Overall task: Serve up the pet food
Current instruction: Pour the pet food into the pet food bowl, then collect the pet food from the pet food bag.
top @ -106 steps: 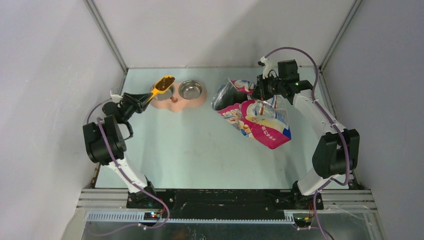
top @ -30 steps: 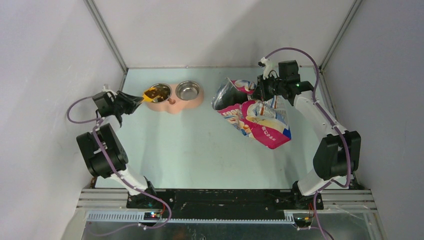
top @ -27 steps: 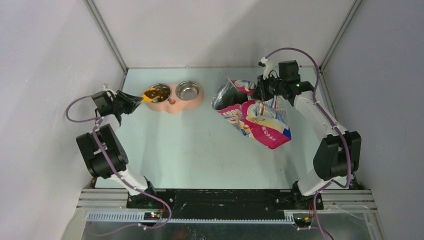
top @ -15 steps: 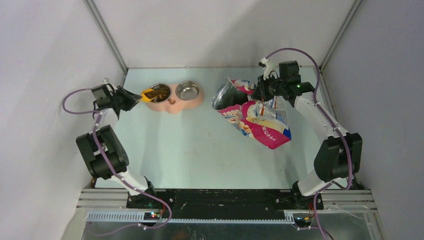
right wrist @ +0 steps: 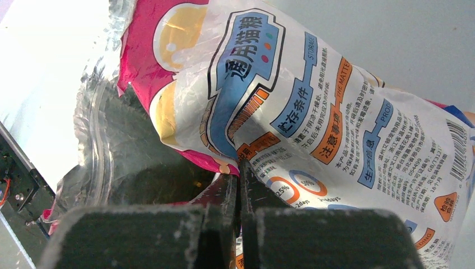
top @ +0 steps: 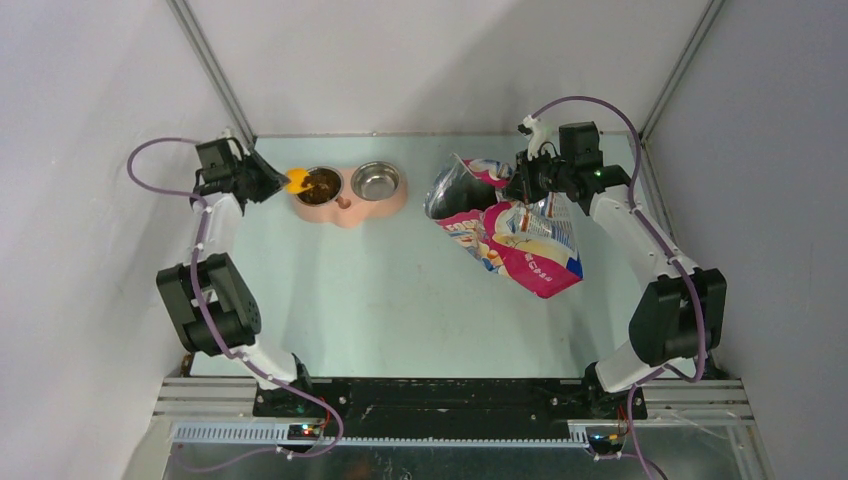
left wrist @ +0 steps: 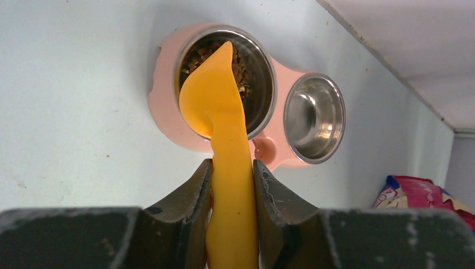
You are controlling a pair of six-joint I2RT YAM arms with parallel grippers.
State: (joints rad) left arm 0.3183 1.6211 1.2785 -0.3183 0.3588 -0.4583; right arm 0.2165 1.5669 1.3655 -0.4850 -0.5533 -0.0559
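Brown pet food [top: 322,187] lies in the left bowl of the pink feeder [top: 349,211]. My left gripper [top: 265,182] is shut on the handle of the orange scoop [top: 297,181]. In the left wrist view the scoop [left wrist: 215,101] is turned over above that bowl, its back towards the camera, with pet food [left wrist: 244,70] showing beside it. The glossy food bag [top: 520,240] lies open at the back right. My right gripper [top: 526,186] is shut on the bag's upper edge; in the right wrist view its jaws [right wrist: 240,179] pinch the bag [right wrist: 313,101].
The feeder's right bowl [top: 380,181] holds nothing, as the left wrist view also shows [left wrist: 313,117]. The bag's silver-lined mouth [top: 445,192] faces left toward the feeder. Grey walls close in the table on the left, back and right.
My left arm has swung back toward the far left corner, and the scoop has turned further over above the left bowl. The right gripper and bag have not moved.
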